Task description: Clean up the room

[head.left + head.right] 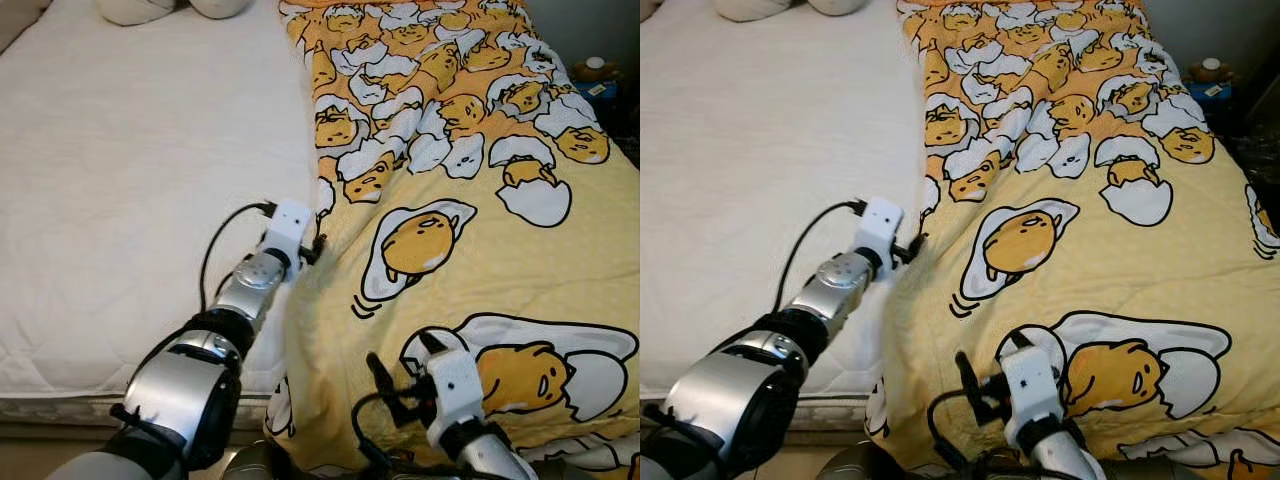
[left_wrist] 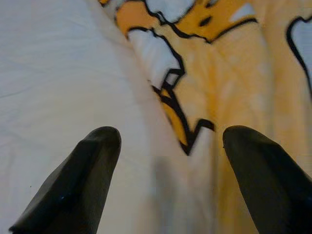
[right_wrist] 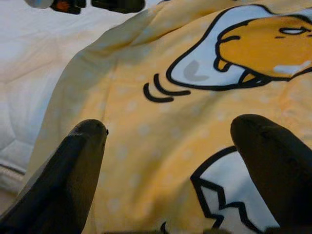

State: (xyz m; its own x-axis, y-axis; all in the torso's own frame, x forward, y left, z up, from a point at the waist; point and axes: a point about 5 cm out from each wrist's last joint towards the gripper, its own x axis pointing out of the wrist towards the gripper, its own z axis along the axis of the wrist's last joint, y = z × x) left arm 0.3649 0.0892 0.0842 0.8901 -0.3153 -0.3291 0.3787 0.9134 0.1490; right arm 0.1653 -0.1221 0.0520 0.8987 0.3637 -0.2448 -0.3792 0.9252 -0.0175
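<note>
A yellow blanket (image 1: 470,200) printed with cartoon eggs covers the right half of the bed. The white mattress cover (image 1: 130,180) lies bare on the left half. My left gripper (image 2: 171,136) is at the blanket's left edge, about mid-bed. It is open, with one finger (image 2: 92,165) over the white sheet and the other over the yellow cloth. My right gripper (image 3: 170,124) hovers low over the blanket's near part, close to the foot of the bed. It is open too, with nothing between its fingers.
White pillows or plush shapes (image 1: 170,8) lie at the head of the bed. A small stand with a few objects (image 1: 597,72) is beside the bed at the far right. The mattress's near edge (image 1: 60,400) runs along the bottom left.
</note>
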